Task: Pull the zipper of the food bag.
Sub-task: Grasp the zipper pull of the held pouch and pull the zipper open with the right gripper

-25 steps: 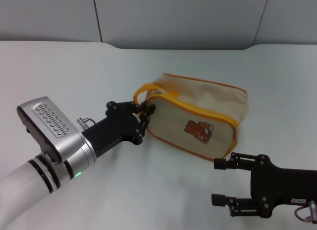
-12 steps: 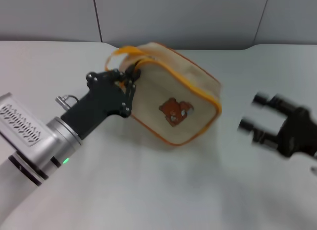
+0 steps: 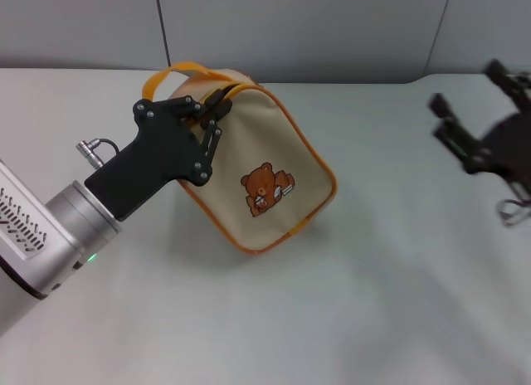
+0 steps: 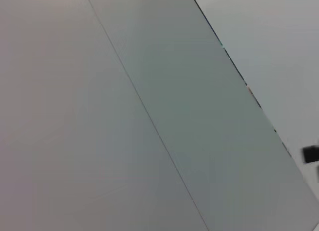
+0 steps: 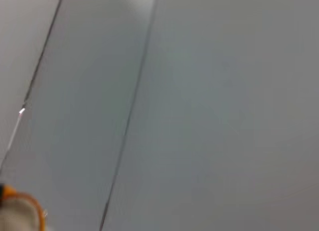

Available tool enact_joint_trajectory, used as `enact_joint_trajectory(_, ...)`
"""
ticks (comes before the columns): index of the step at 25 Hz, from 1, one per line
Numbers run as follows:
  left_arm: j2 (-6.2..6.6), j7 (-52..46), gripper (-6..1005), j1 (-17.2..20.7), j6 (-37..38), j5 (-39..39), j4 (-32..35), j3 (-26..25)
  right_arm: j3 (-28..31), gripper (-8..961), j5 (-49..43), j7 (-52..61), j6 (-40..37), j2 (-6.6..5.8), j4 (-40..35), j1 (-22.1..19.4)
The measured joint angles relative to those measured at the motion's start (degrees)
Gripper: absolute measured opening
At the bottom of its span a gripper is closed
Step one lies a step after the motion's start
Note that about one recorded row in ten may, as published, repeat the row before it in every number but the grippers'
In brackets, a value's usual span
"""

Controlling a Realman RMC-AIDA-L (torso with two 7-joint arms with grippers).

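Note:
The food bag (image 3: 265, 153), beige with orange piping and a brown bear patch (image 3: 265, 188), hangs tilted on its end, with its lower corner near the white table (image 3: 373, 302). My left gripper (image 3: 217, 103) is shut on the bag's top end, beside the orange loop handle (image 3: 178, 70). The zipper is partly hidden by the black fingers, and its pull tab can't be made out. My right gripper (image 3: 465, 90) is open and empty, raised at the far right, well apart from the bag. A corner of the bag shows in the right wrist view (image 5: 20, 211).
A grey panelled wall (image 3: 299, 28) stands behind the table. The left wrist view shows wall panels (image 4: 149, 116) and a black fingertip at the right edge.
My left gripper has lifted the bag up and to the left, tipping it on end. My right gripper has swung from the front edge up to the far right.

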Motion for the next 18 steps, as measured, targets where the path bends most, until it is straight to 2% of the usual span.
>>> enact_joint_trajectory(7,0.01,0.0,47,-0.1,0.1,0.0,0.3,0.1,-0.7,756,-3.0,-10.2,11.1,0.02,5.4,8.6)
enact_joint_trajectory(13,-0.12,0.1,46,-0.5,-0.3,0.0,0.3,0.2,-0.6,755,-6.6,-14.4,15.5,0.15,8.5,12.0)
enact_joint_trajectory(18,-0.22,0.1,45,-0.8,-0.5,0.0,0.3,1.0,-0.1,755,-11.1,-15.1,16.6,0.15,9.4,12.7)
